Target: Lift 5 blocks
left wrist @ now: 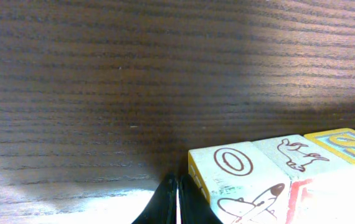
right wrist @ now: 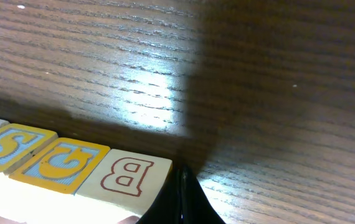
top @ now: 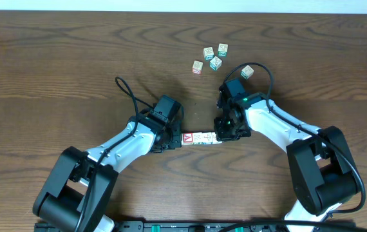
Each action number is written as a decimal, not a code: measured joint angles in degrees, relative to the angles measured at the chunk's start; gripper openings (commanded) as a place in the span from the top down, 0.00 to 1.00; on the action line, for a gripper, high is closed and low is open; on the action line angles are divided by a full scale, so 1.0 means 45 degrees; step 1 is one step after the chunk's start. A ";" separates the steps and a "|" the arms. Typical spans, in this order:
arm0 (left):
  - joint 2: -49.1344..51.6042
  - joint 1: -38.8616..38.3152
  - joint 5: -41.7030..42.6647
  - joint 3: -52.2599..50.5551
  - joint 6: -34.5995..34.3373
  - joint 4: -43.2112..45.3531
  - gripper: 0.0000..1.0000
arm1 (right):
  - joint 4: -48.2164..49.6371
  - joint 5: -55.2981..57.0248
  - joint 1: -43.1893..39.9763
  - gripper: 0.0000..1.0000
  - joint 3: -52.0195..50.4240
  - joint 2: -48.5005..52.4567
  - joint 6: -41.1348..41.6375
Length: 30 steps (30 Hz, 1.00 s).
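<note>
Both tools were clenched empty, left tool (top: 179, 140) and right tool (top: 220, 136) set against opposite ends of the row of small cream wooden alphabet blocks (top: 201, 138) over the dark wooden tabletop (top: 55, 58). We feared uneven squeezing could buckle the row and spill its middle.

left arm (top: 120, 143), right arm (top: 275, 124): white links, black joints | black cables (top: 127, 90) | green light (top: 241, 100)
</note>
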 measured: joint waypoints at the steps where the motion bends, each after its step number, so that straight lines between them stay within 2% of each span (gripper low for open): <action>1: 0.0000 0.0000 0.0000 0.0000 0.0000 0.0000 0.93 | 0.0024 -0.0010 0.0000 0.99 -0.0010 0.0000 0.0019; 30: 0.0000 0.0000 -0.0029 0.0000 0.0714 0.0092 0.93 | 0.0136 0.0049 -0.0005 0.99 -0.0029 0.0000 0.0306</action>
